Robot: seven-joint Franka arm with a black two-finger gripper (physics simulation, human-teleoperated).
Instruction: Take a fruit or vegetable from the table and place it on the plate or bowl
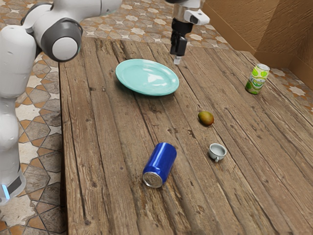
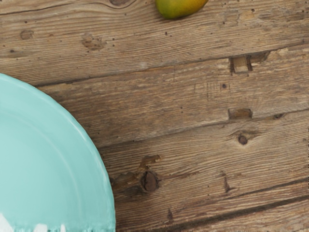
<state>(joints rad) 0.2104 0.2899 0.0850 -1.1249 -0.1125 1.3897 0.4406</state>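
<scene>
- Hovering over the weathered wooden plank table [image 1: 107, 147], the black gripper [image 1: 177, 60] hangs from the white arm [image 1: 54, 34], just off the far rim of the round turquoise plate [image 1: 146, 77]. It points straight down, and I cannot tell whether the claw is open or closed from this angle.
- The small green-and-orange oval fruit [image 1: 206, 117] lies on bare planks, well apart from the plate and on its near side, toward the exterior view's right.
- In the wrist view, the plate's curved rim [image 2: 72, 159] sweeps through one side, the fruit [image 2: 179, 6] peeks in across a stretch of knotted planks [image 2: 193, 145], and nothing touches either.
- 2 cans are on the table. A glossy blue can [image 1: 159, 165] lies on its side, nearer the camera than the fruit. A green-and-white can [image 1: 257, 78] stands upright, far out toward the exterior view's right.
- 1 tiny white cup [image 1: 217, 152] sits upright near the fruit, on its near side and apart from it.
- Bare wood runs from the plate's rim to the fruit; the blue can and cup sit beyond that lane.
- The table's edge runs down the exterior view's left, over the patterned tile floor [image 1: 39, 132]. Brown wall panels [image 1: 264, 24] close in at the upper right, behind the upright can.
</scene>
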